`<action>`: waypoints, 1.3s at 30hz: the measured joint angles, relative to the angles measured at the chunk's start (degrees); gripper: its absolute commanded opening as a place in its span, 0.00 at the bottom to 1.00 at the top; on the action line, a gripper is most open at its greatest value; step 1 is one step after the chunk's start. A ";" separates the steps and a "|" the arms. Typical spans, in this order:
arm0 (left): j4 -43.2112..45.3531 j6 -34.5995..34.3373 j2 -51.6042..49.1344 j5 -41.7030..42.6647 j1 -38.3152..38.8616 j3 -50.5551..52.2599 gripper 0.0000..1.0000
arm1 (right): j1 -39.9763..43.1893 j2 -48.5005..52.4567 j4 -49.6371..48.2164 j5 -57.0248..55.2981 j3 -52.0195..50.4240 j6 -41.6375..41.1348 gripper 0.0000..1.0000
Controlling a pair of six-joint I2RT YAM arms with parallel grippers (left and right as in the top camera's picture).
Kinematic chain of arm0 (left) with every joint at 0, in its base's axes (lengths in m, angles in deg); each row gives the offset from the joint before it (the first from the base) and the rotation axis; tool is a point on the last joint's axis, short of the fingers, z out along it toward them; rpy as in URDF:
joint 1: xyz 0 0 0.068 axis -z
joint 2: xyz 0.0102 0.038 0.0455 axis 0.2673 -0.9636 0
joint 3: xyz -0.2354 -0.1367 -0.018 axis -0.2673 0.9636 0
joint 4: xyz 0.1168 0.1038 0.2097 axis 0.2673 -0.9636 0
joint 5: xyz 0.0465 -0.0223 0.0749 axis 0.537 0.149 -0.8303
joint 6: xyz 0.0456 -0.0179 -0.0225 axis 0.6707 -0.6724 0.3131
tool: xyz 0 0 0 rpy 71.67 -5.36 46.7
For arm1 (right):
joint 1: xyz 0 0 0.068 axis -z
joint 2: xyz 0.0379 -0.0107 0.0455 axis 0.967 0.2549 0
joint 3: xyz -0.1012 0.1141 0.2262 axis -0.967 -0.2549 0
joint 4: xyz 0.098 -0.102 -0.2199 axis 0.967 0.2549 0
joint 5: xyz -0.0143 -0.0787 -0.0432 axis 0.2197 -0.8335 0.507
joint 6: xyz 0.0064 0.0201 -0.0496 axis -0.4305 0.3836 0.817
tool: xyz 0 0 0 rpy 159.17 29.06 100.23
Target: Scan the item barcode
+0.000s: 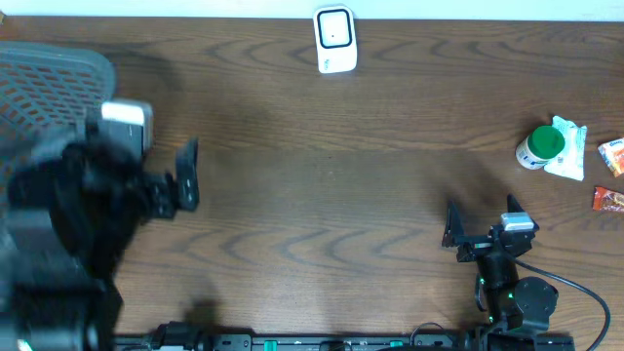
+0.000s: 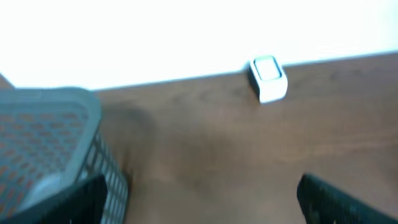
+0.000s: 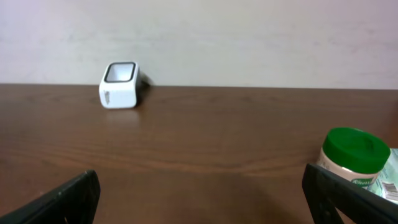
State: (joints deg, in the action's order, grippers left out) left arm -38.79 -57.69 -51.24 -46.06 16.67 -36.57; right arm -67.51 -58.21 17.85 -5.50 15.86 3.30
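The white barcode scanner [image 1: 334, 39] stands at the table's far edge, also seen as the scanner [image 2: 268, 78] and the scanner [image 3: 119, 84] in the wrist views. A green-lidded jar [image 1: 539, 146] stands at the right beside a white packet [image 1: 571, 148]; the jar [image 3: 354, 158] shows just behind my right finger. My right gripper [image 1: 483, 218] is open and empty, left of the jar and nearer the front, and the right gripper [image 3: 202, 202] frames bare table. My left gripper [image 1: 161, 174], blurred, is open beside the basket; the left gripper [image 2: 202, 205] holds nothing.
A grey mesh basket [image 1: 49, 83] sits at the far left, and the basket [image 2: 50, 143] is close to my left finger. Two orange snack packets [image 1: 611, 156] [image 1: 608, 200] lie at the right edge. Brown wooden table [image 1: 322, 195] lies between the arms.
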 measured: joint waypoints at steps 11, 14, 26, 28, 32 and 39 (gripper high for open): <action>24.06 -0.11 27.39 0.42 0.00 41.05 0.98 | 0.00 -0.07 0.00 -0.09 0.00 0.00 0.99; 28.44 -0.11 31.01 0.39 0.00 48.72 0.98 | 0.00 -0.07 0.02 -0.07 0.00 -0.02 0.99; 31.98 -0.11 39.60 0.31 0.00 63.45 0.98 | 0.00 -0.07 0.02 -0.07 0.00 -0.02 0.99; 32.35 -0.11 40.44 0.15 0.00 64.39 0.98 | 0.00 -0.07 0.02 -0.07 0.00 -0.02 0.99; 34.07 -0.11 42.07 -0.09 0.00 67.10 0.98 | 0.00 -0.07 0.02 -0.07 0.00 -0.02 0.99; 37.07 -0.11 44.00 -0.92 0.00 70.27 0.98 | 0.00 -0.07 0.02 -0.07 0.00 -0.02 0.99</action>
State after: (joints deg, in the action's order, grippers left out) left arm -1.72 -57.80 -7.25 -46.97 16.67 33.70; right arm -67.51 -58.28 17.87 -5.56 15.86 3.27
